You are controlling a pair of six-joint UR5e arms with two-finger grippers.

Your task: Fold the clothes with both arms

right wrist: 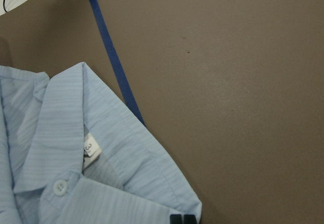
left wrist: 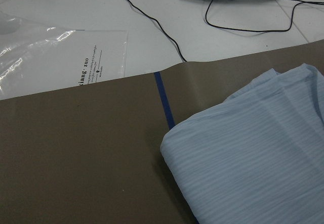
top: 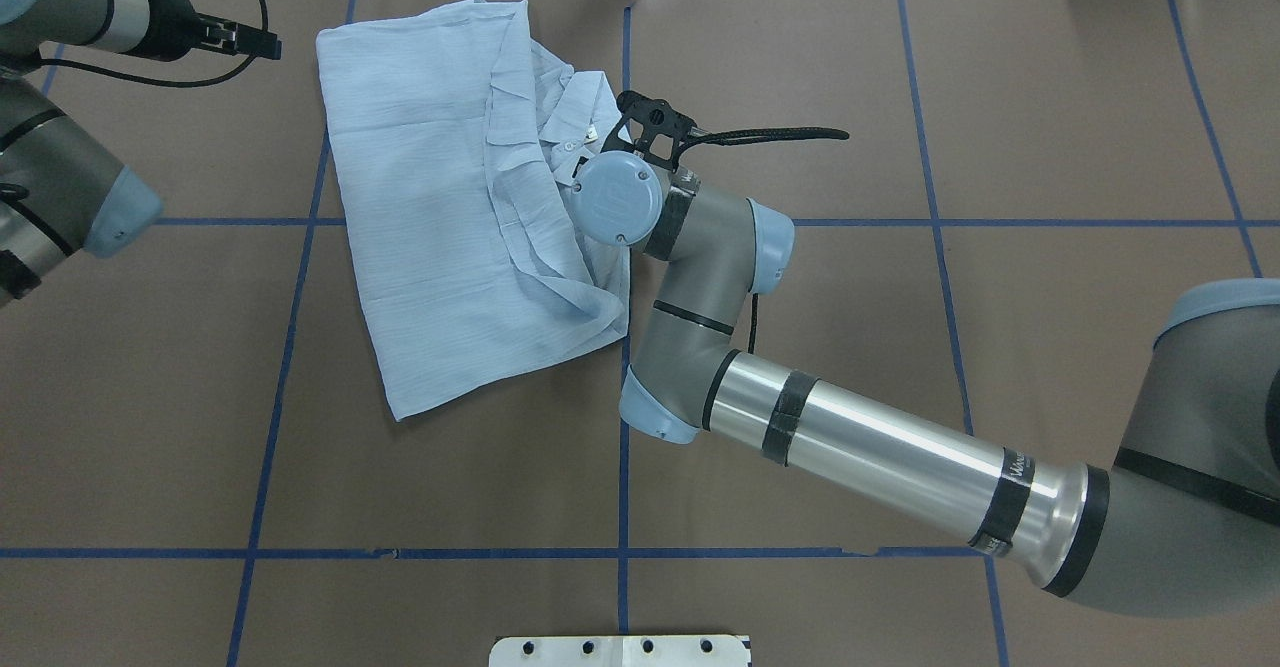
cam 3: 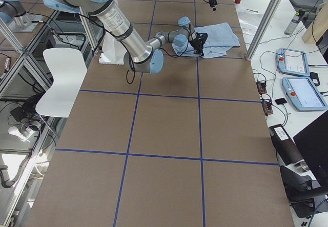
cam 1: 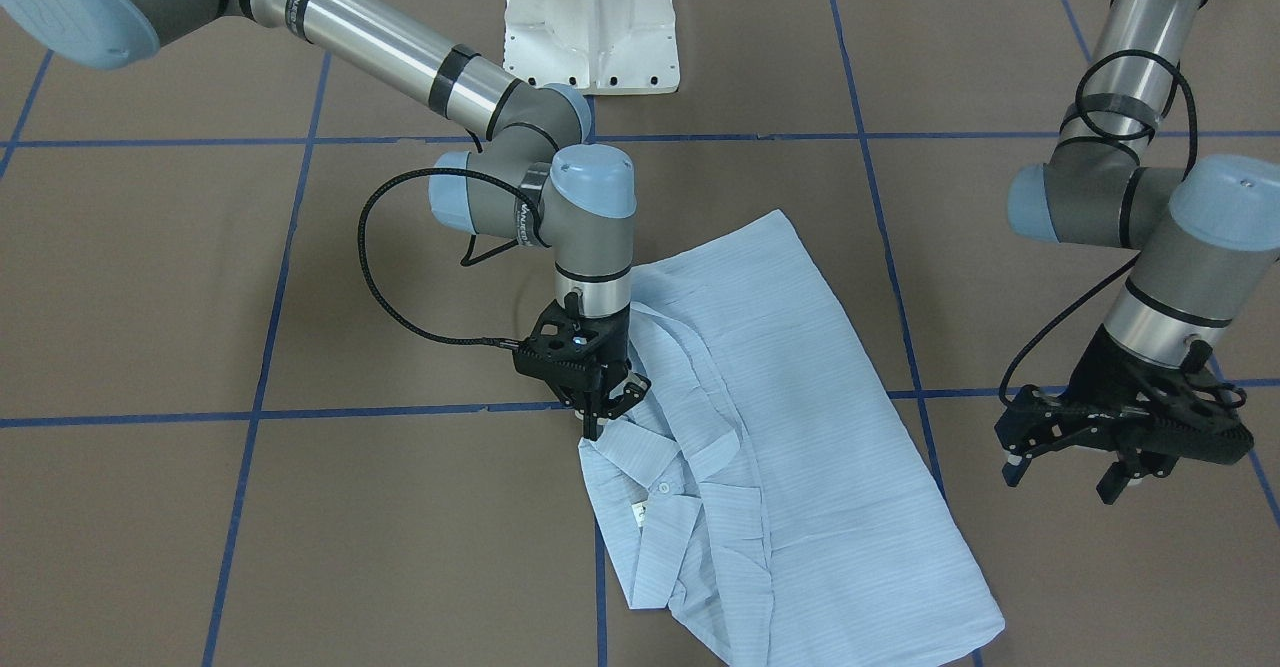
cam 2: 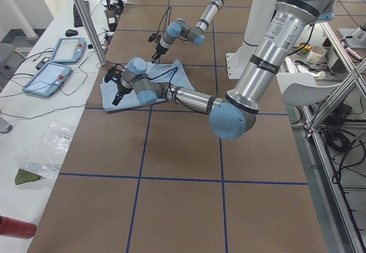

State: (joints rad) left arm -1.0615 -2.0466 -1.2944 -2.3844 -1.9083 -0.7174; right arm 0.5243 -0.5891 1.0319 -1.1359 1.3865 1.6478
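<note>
Though folded lengthwise, the pale-blue shirt [cam 1: 800, 427] lies rumpled, collar [cam 1: 640, 444] showing; the right gripper [cam 1: 592, 430] pinches its collar edge, the left gripper [cam 1: 1062, 482] hangs spread wide nearby.

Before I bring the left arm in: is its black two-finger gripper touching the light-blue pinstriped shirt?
No, the left black two-finger gripper hangs beside the light-blue pinstriped shirt, with bare brown table between them.

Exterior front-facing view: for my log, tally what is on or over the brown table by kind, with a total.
Garments: 1, the light-blue shirt
Robot arms: 2, the left arm and the right arm
Grippers: 2, the left gripper and the right gripper
Bases: 1, the white pedestal base
Total: 6
</note>
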